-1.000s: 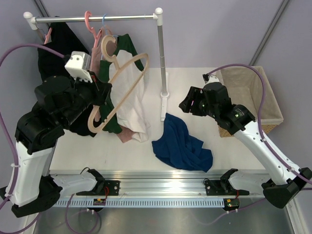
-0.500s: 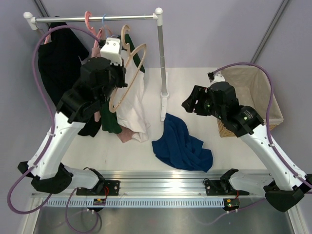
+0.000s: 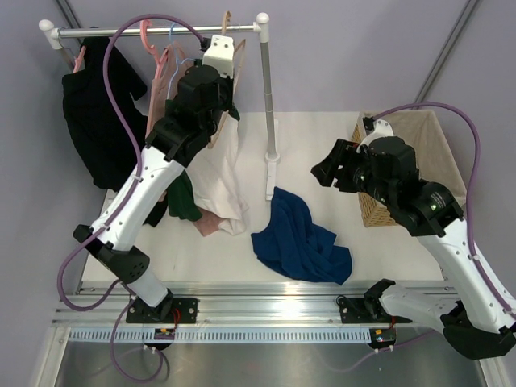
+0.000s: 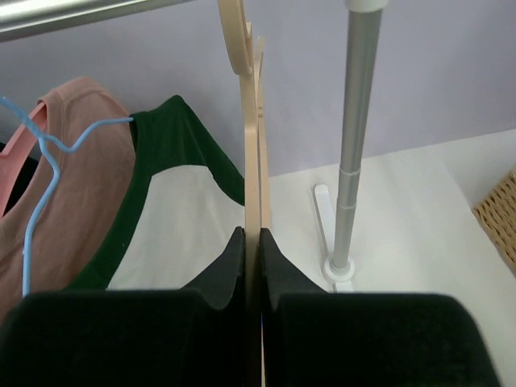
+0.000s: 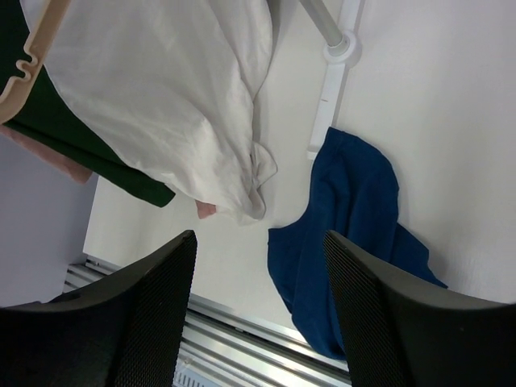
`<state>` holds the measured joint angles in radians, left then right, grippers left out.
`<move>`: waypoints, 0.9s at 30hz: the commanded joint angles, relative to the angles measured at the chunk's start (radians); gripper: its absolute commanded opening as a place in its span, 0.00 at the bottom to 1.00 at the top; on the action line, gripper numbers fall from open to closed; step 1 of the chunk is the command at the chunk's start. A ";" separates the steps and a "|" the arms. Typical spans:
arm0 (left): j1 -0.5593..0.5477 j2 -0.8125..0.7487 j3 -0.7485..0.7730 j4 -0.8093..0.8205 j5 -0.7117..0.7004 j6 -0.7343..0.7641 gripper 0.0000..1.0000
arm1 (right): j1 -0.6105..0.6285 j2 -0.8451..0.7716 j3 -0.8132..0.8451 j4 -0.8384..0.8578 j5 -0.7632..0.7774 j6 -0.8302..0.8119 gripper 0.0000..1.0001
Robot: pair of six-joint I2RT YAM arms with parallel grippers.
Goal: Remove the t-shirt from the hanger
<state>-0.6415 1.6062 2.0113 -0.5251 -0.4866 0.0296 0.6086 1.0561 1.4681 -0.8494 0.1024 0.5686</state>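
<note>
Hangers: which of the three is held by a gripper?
The tan wooden hanger, clamped edge-on between the fingers of the left gripper. The pink hanger and the thin light-blue hanger hang on the rail, untouched.

t-shirt (image 3: 300, 238) on the tabletop (image 3: 314, 137) near its front edge, before the rack foot (image 3: 272, 176); hanger (image 4: 251, 121) up by the rail (image 3: 113, 32) behind; basket (image 3: 403, 113) at the right edge.

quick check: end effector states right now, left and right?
Left end effector: closed, holding the hanger.
Right end effector: open, holding nothing.
</note>
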 commanded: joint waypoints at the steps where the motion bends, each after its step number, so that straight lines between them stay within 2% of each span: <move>1: 0.040 0.014 0.064 0.148 -0.027 0.023 0.00 | 0.000 -0.027 0.043 -0.042 0.054 -0.036 0.72; 7: 0.086 0.089 0.119 0.178 -0.006 0.023 0.00 | 0.000 -0.034 0.035 -0.057 0.072 -0.053 0.73; 14: 0.118 0.138 0.092 0.198 0.112 -0.016 0.00 | 0.000 -0.042 0.037 -0.065 0.095 -0.078 0.73; 20: 0.118 0.147 0.035 0.197 0.151 -0.072 0.00 | 0.000 -0.042 0.040 -0.066 0.118 -0.095 0.73; 27: 0.118 0.095 -0.106 0.214 0.132 -0.094 0.00 | 0.000 -0.039 0.026 -0.047 0.111 -0.087 0.73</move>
<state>-0.5289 1.7485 1.9553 -0.3481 -0.3618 -0.0387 0.6086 1.0298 1.4734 -0.9112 0.1932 0.4961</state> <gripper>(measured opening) 0.039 0.733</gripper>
